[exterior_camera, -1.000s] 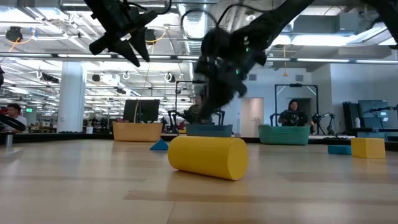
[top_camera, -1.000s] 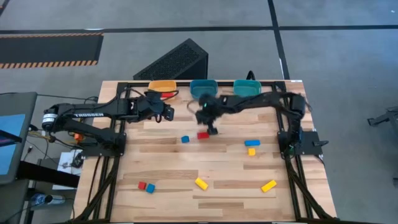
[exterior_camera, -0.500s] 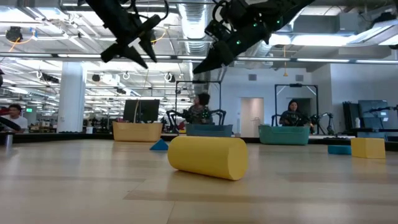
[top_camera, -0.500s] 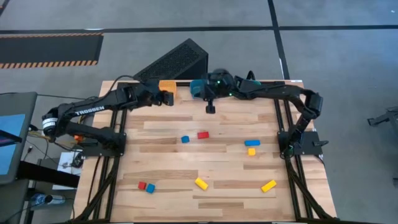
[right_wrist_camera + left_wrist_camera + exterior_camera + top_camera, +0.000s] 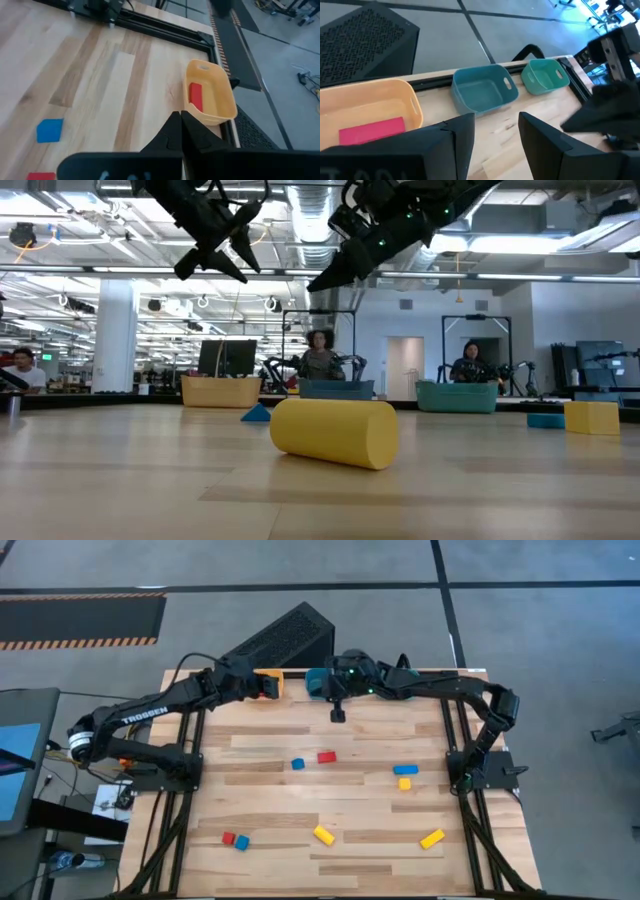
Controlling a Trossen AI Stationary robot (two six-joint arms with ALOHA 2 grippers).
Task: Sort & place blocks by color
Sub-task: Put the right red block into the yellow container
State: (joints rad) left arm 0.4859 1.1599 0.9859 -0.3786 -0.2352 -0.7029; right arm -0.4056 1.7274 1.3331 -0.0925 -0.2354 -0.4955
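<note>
Several small blocks lie flat on the wooden table: a blue one (image 5: 297,764) and a red one (image 5: 326,757) mid-table, blue (image 5: 405,769) and yellow (image 5: 404,783) to the right, and red (image 5: 229,838), blue (image 5: 241,842) and two yellow (image 5: 323,834) (image 5: 432,838) near the front. A red block (image 5: 372,131) lies in the orange bin (image 5: 415,102). My left gripper (image 5: 495,132) hovers open at that bin, nothing between its fingers. My right gripper (image 5: 338,716) hangs shut and empty, high above the table in front of the blue bin (image 5: 320,680).
Three bins stand in a row along the far edge: orange (image 5: 265,683), blue, and teal (image 5: 397,680). A black perforated box (image 5: 280,640) sits behind the table. People sit in the room beyond the far edge. Bare wood lies between the block groups.
My right gripper has risen from beside the mid-table red block and gone toward the far edge, to in front of the blue bin, staying shut. The red block has stayed where it was. My left gripper has swung toward the far edge, to the orange bin, still open.
</note>
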